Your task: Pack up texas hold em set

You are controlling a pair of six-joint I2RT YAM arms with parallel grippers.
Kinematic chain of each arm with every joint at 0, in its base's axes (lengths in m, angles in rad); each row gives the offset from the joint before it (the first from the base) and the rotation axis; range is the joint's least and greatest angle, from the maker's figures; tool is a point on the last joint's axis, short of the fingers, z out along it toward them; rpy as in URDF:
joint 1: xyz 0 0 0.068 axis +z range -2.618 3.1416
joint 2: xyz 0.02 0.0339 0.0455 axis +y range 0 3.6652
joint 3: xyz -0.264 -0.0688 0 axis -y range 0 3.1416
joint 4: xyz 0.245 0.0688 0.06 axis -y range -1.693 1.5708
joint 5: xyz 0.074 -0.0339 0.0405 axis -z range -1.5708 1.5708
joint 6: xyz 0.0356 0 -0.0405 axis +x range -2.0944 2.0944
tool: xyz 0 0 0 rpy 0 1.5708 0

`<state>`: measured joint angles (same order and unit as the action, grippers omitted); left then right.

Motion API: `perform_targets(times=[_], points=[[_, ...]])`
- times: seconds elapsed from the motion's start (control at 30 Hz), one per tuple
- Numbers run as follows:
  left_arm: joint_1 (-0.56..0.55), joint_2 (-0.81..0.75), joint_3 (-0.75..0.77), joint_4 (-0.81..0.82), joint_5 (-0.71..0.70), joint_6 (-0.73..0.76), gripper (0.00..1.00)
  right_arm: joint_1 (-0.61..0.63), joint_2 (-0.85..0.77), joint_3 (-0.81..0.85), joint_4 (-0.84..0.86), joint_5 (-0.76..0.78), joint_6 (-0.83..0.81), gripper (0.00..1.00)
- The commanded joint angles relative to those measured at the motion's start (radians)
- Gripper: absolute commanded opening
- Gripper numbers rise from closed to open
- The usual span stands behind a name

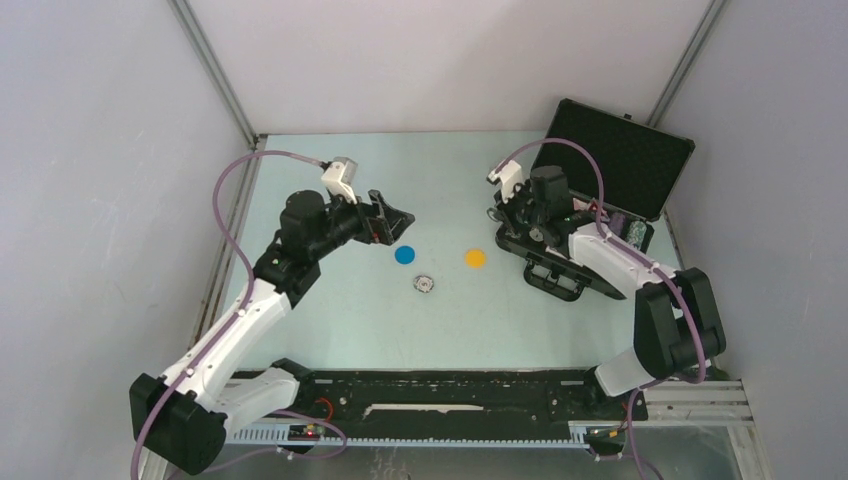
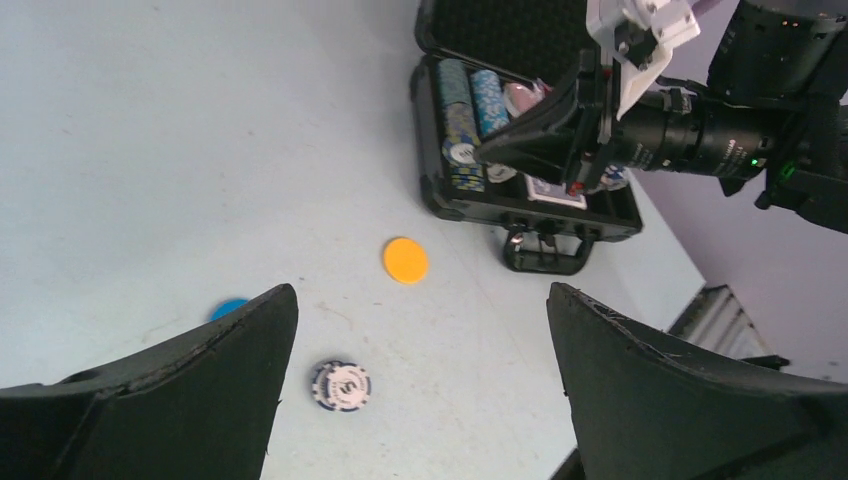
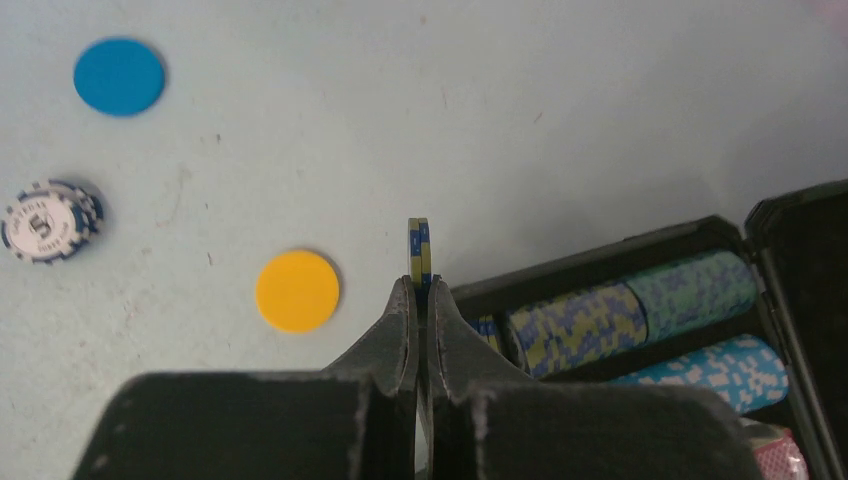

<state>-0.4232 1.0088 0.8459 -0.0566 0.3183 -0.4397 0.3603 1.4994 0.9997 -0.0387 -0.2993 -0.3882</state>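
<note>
— What do we have in our right tool (image 3: 420, 292)?
— A striped chip (image 3: 419, 248), yellow and blue, pinched on edge. Its top pokes above the closed tips.
— And on the worktop (image 3: 520, 100)?
— We see a yellow disc (image 3: 297, 290) just left of the tool, a blue disc (image 3: 119, 76) up at top left, and a short stack of white-faced chips near the left edge.
— The case (image 3: 610, 262)?
— It's open at our right, with rows (image 3: 575, 325) of chips lying inside: blue-yellow, green, light blue.

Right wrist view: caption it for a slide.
Right gripper pinches a yellow-blue chip edge-on at the rim of the chip-filled case.
</note>
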Motion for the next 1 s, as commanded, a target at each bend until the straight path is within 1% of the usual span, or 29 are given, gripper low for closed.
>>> perform_targets(times=[0.0,0.1,0.2,0.3,0.43,0.57,0.67,0.8,0.97], points=[[0.0,-0.019,-0.037,0.066,-0.093,0.088,1.0,-0.016,0.004,-0.004,-0.041,-0.029,-0.086,0.0],[-0.001,-0.024,-0.036,0.083,-0.104,0.093,1.0,-0.015,-0.001,-0.004,-0.11,-0.058,-0.134,0.0],[0.0,-0.024,-0.034,0.081,-0.101,0.087,1.0,-0.007,-0.027,-0.017,-0.199,-0.047,-0.193,0.0],[0.0,-0.029,-0.025,0.072,-0.101,0.093,1.0,-0.009,-0.05,-0.051,-0.176,-0.028,-0.203,0.0],[0.004,-0.029,-0.02,0.065,-0.097,0.093,1.0,0.001,-0.045,-0.055,-0.14,0.024,-0.176,0.0],[0.004,-0.031,-0.021,0.065,-0.096,0.093,1.0,0.033,-0.031,-0.054,-0.114,0.131,-0.175,0.0],[0.004,-0.039,-0.025,0.068,-0.1,0.094,1.0,0.03,-0.015,-0.05,-0.106,0.127,-0.18,0.0],[0.005,-0.049,-0.023,0.034,-0.147,0.11,1.0,0.033,0.02,-0.023,-0.131,0.151,-0.171,0.0],[0.006,-0.038,-0.018,0.032,-0.137,0.106,1.0,0.036,0.026,-0.019,-0.115,0.186,-0.161,0.0]])
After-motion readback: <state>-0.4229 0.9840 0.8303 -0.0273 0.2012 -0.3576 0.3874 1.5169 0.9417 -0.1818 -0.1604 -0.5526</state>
